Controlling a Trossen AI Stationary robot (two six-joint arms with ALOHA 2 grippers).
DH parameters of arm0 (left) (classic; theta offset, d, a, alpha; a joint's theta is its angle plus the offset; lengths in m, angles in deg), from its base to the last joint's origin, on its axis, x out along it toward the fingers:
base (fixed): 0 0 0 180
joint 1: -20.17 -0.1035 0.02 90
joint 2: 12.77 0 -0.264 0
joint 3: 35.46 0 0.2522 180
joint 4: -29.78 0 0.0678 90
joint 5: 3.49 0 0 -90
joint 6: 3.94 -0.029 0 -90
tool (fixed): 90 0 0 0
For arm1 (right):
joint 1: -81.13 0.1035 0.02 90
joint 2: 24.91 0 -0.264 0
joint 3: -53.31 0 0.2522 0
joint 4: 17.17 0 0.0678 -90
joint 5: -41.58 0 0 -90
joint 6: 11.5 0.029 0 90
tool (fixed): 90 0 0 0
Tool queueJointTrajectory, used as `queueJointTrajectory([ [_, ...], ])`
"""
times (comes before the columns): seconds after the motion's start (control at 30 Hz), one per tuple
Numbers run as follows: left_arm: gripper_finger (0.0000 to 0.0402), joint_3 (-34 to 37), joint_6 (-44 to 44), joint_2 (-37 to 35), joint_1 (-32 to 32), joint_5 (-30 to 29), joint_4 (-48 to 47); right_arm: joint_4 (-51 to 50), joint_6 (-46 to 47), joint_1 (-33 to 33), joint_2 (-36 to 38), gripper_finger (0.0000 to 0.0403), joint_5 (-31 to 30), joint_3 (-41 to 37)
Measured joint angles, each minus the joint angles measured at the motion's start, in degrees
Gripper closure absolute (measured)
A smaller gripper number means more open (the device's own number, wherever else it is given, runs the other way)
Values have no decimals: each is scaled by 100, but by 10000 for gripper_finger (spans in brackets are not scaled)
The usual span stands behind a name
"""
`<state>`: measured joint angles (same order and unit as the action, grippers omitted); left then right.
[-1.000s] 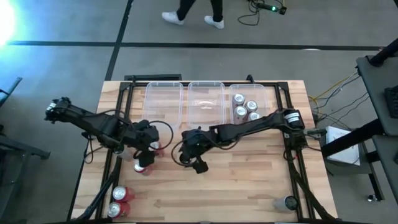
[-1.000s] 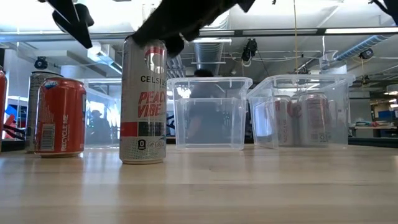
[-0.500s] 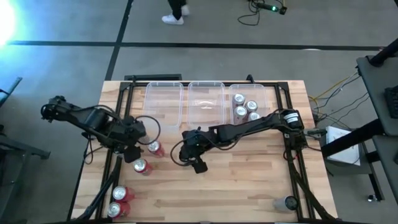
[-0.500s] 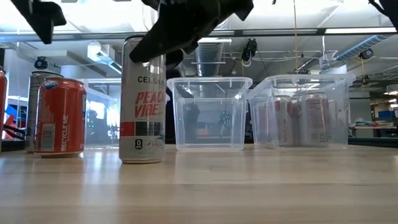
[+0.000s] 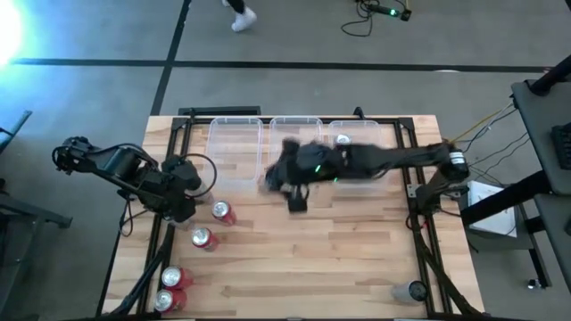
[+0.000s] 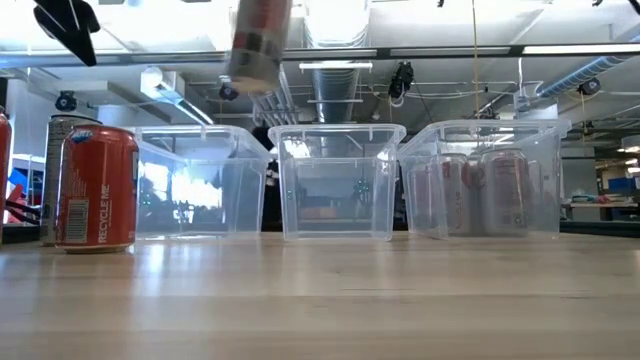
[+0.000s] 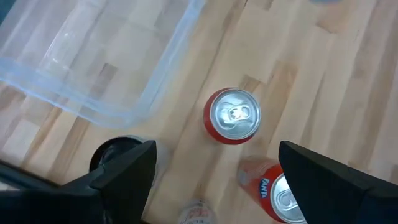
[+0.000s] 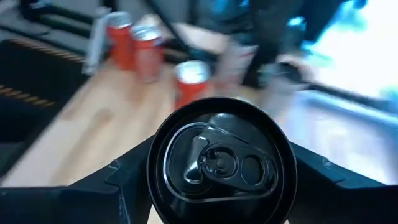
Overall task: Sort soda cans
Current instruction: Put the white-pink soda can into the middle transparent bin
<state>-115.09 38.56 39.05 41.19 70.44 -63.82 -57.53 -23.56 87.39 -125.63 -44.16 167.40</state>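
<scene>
A light wooden table (image 5: 357, 259) stands on grey floor (image 5: 89, 89) crossed by dark lines, under exposed ceiling ducts (image 6: 340, 75).

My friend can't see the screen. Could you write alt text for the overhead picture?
Seen from above, the right arm's pincer carries a can over the near edge of three clear bins. The left pincer waits open beside four red cans on the wooden table.

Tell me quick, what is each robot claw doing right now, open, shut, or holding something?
Left gripper: open, holding nothing, above two red cans.
Right gripper: shut on a black-topped can, lifted off the table near the clear bins.
</scene>
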Motion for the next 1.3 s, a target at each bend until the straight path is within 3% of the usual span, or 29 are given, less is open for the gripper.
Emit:
queueJointTrajectory([
  [0.23, 80, 0, -199, -5, 0, -154, 86, -377, -145, -700, 700, 152, -1475, -3],
  [0.33, 80, 0, -401, 31, 0, -203, 243, -476, -10, -1197, 705, 149, -1797, -139],
  [0.53, 80, 0, -507, 52, 0, -504, 388, 200, 561, -2133, 567, 151, -1730, -1097],
  [0.73, 80, 0, -613, -29, 0, -747, 400, 1441, 1239, -2502, 233, 147, -1473, -2048],
  [1.0, 80, 2, -701, -60, 0, -782, 406, 1702, 1556, -2547, -364, 146, -1481, -2113],
  [1.3, 80, 13, -693, -57, 0, -849, 415, 1905, 1746, -2694, -530, 145, -1485, -2111],
])
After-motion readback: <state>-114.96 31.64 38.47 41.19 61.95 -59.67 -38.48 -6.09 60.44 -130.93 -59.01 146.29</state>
